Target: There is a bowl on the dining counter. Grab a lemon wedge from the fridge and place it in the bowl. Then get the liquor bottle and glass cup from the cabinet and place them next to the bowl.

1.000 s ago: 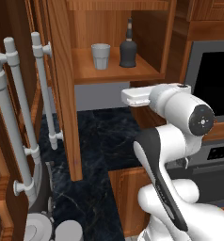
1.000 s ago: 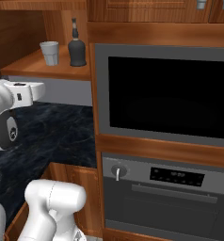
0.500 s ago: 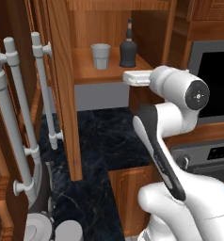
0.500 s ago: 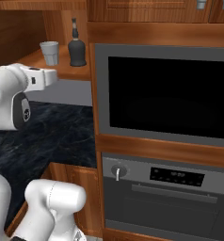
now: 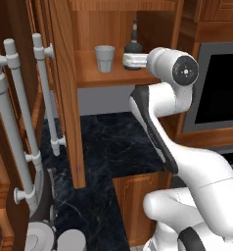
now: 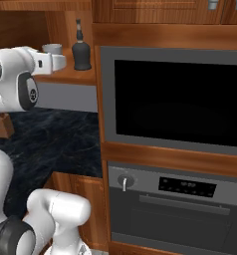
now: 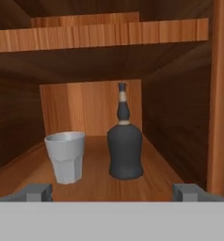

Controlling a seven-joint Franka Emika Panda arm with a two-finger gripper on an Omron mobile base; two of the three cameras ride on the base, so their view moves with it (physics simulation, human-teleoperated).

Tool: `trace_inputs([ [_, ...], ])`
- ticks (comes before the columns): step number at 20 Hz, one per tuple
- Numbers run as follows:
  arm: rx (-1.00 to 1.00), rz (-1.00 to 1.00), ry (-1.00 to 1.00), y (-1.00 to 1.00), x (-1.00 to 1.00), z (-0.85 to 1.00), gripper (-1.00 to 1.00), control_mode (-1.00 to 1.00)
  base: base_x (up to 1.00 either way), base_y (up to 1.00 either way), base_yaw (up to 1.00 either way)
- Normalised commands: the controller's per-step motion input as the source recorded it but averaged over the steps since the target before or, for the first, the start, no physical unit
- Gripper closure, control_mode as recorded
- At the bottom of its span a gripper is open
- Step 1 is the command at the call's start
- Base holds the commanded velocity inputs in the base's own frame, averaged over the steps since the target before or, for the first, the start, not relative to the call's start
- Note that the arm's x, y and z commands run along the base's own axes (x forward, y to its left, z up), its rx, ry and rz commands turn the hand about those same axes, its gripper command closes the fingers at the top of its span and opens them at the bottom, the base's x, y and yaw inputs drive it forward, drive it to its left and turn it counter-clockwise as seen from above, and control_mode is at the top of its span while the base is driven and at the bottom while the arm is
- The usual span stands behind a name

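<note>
The gripper (image 7: 114,192) is raised to the level of the open cabinet's (image 5: 64,98) lower shelf and points straight into it, its two dark fingertips (image 7: 38,192) standing wide apart with nothing between them. Ahead of the claw on that shelf stand the liquor bottle (image 7: 124,148) and the glass cup (image 7: 65,156), both upright and just beside each other without touching. In the hand view the bottle sits a little right of the midline between the fingertips and the cup left of it, both deeper in the cabinet than the tips. From the left base view the cup (image 5: 104,58) stands clear at the shelf's front, while the bottle (image 5: 133,43) is partly covered by the white hand in front of it. From the right base view the bottle (image 6: 81,50) stands beside the hand and the cup's (image 6: 52,48) rim shows just above it. The cabinet's door, with long grey bar handles (image 5: 45,93), hangs open to the left, over the black marble counter (image 5: 108,147). A built-in oven (image 6: 180,199) sits to the right.
</note>
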Motion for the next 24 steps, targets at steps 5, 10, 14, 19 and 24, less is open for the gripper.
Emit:
trace_inputs([
  [5, 0.00, -0.17, 0.00, 0.01, 0.29, 0.32, -1.00, -1.00, 0.00, 0.00, 0.00],
  [10, 0.00, -0.17, 0.00, 0.00, 0.27, 0.30, -1.00, -1.00, 0.00, 0.00, 0.00],
  [14, 0.00, -0.09, -0.03, 0.25, 0.33, 0.20, -1.00, -1.00, 0.00, 0.00, 0.00],
  [19, 0.00, 0.00, -0.08, 0.29, 0.27, 0.03, -1.00, -1.00, 0.00, 0.00, 0.00],
  [24, 0.01, 0.00, -0.03, -0.06, 0.15, 0.00, -1.00, -1.00, 0.00, 0.00, 0.00],
])
